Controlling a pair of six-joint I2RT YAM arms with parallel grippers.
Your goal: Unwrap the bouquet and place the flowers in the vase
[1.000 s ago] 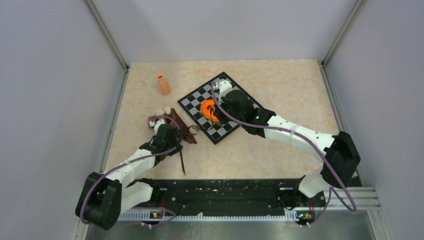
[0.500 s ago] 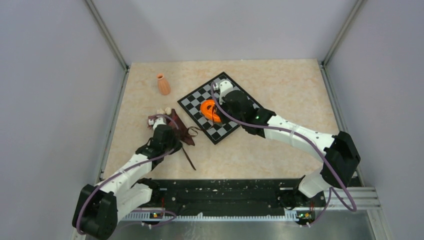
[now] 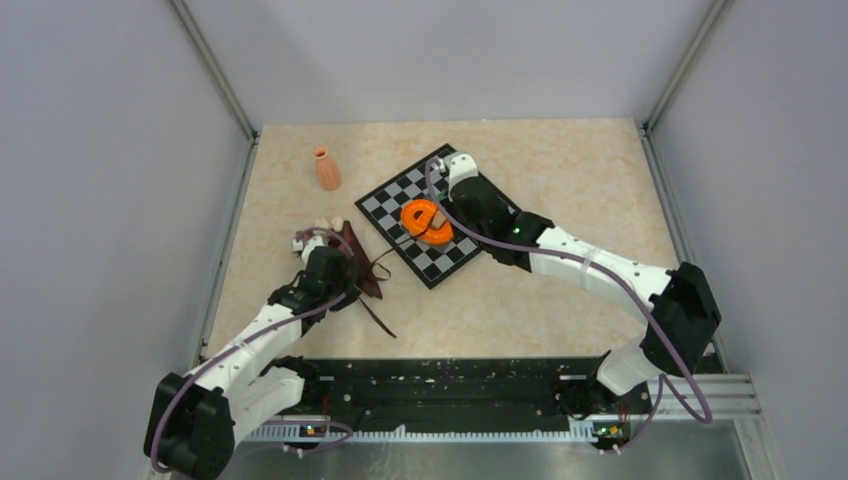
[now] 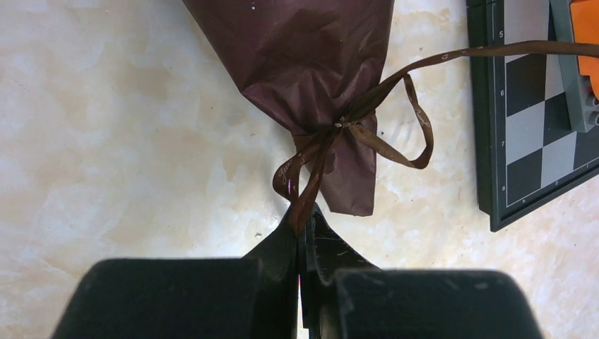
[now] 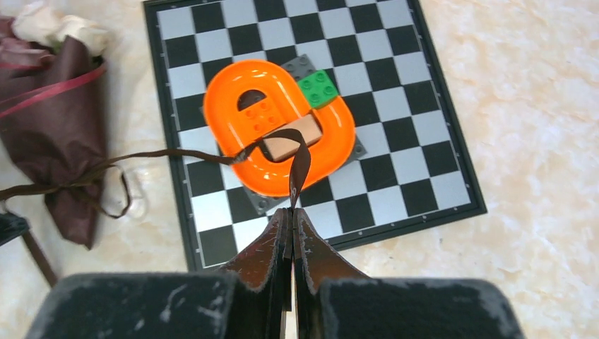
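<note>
— Our left gripper (image 4: 302, 219) clamps one tail of the ribbon (image 4: 424, 61); our right gripper (image 5: 291, 212) pinches the other over the chessboard (image 3: 440, 262).
— We see the bouquet (image 4: 311, 63) lying just left of it, vase (image 3: 327, 170) farther back.

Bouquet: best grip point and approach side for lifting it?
Likely the pinched waist at the knot: the bouquet is narrowest there and flares toward the roses. It lies flat on the table, so come from above, jaws across the cone. The left tool and right tool are both shut on ribbon ends; one must release first.
</note>
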